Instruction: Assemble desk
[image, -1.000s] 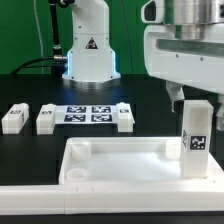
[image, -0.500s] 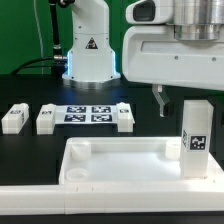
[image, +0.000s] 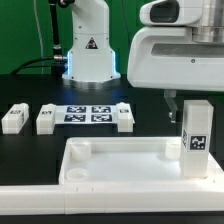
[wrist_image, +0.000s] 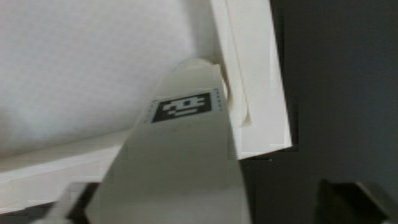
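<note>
The large white rimmed plastic desk top (image: 115, 168) lies at the front of the black table (image: 25, 150); a white tagged square-post leg (image: 195, 140) stands upright in its near corner at the exterior view's right; the gripper (image: 190, 98) hovers there, fingers (image: 168, 100) spread wide, clasping nothing; three loose legs (image: 46, 119) flank the marker board (image: 88, 113).

Marker board (image: 88, 113) flat on black table (image: 30, 150), well to exterior view's left of fingers (image: 169, 101) (four tags showing).

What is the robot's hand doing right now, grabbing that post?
Gripper: open, fingers on either side of the upright leg, not squeezing it.
</note>
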